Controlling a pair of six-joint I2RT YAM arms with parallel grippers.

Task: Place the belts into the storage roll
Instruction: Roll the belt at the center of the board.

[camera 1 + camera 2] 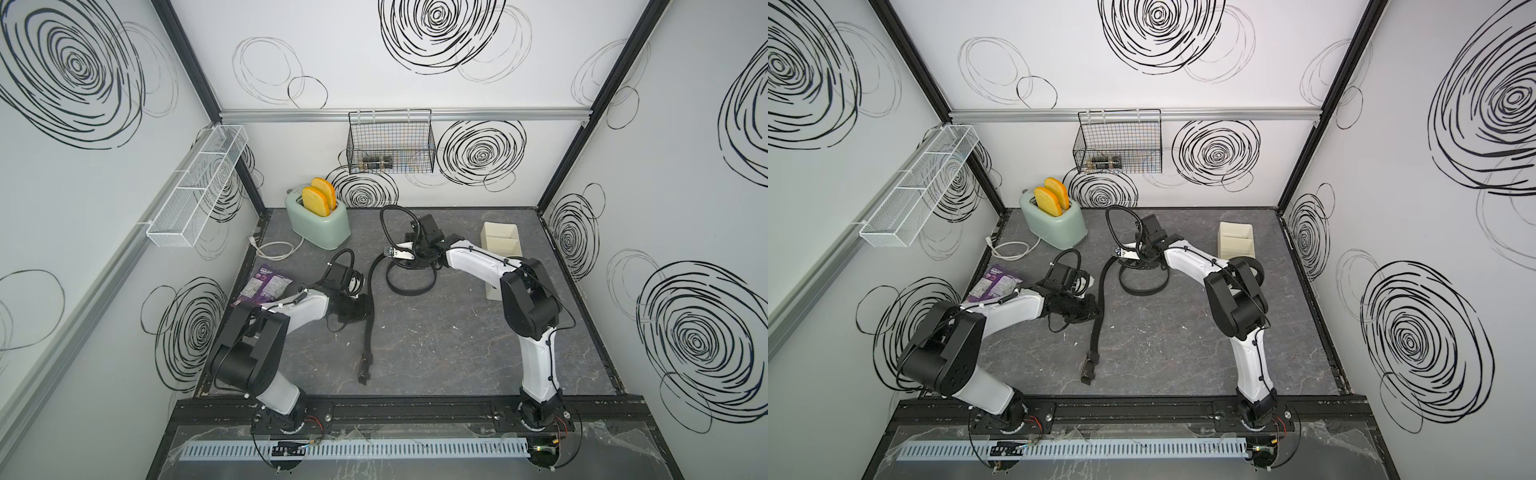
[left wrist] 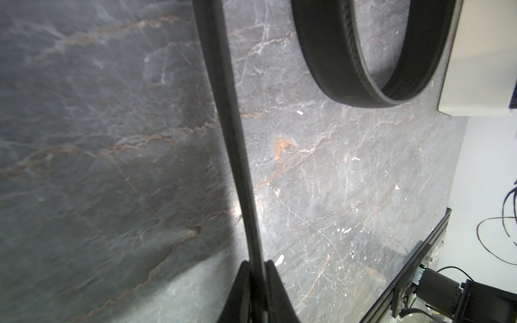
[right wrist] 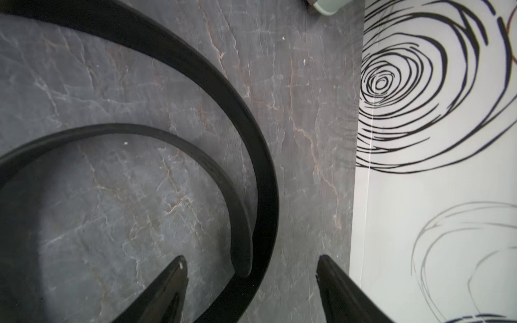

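My left gripper [image 2: 256, 276] is closed on the long straight black belt [image 2: 229, 125]. Its long axis runs from the front of the table toward the back wall, with the dark buckle end nearest my bases. My right gripper [image 3: 251, 260] hangs with its jaws wide apart over the looped black belt [image 3: 264, 173]. The outer curve passes between the fingers, but nothing is gripped. I cannot tell whether the loop and the straight piece are joined.

The cream-white plastic tray with dividers [image 1: 509, 249] stands on the table on the right side, partly hidden behind my right arm and well apart from my left one. I judge the right arm the nearer carrier. It reaches forward and bends inward, while the left stays low and folded.
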